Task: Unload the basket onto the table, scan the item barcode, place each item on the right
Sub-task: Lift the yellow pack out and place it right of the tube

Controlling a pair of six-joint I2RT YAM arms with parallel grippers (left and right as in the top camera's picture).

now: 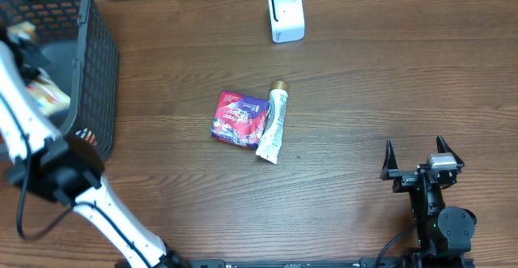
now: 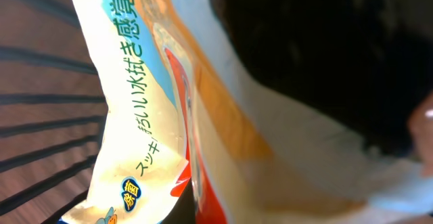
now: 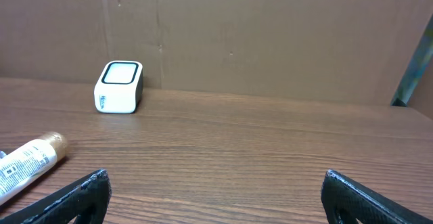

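The left gripper (image 1: pixel 36 70) was up at the top of the black basket (image 1: pixel 99 74) at the table's (image 1: pixel 364 82) left edge. Its jaws were closed, apparently pinching a white and orange packet (image 2: pixel 145 109), though its wrist view was too close to be sure. The right gripper (image 3: pixel 215 178) sat near the front right, its 2 fingers wide apart and holding nothing. The white scanner (image 1: pixel 286 14) stood at the far edge. A tube (image 1: pixel 273 125) and a purple pouch (image 1: pixel 239 118) lay touching mid-table.

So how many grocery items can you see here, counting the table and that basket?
3: a purple packet and a white tube side by side mid-table, and an orange-and-white packet inside the black basket at the left. More may be hidden in the basket.
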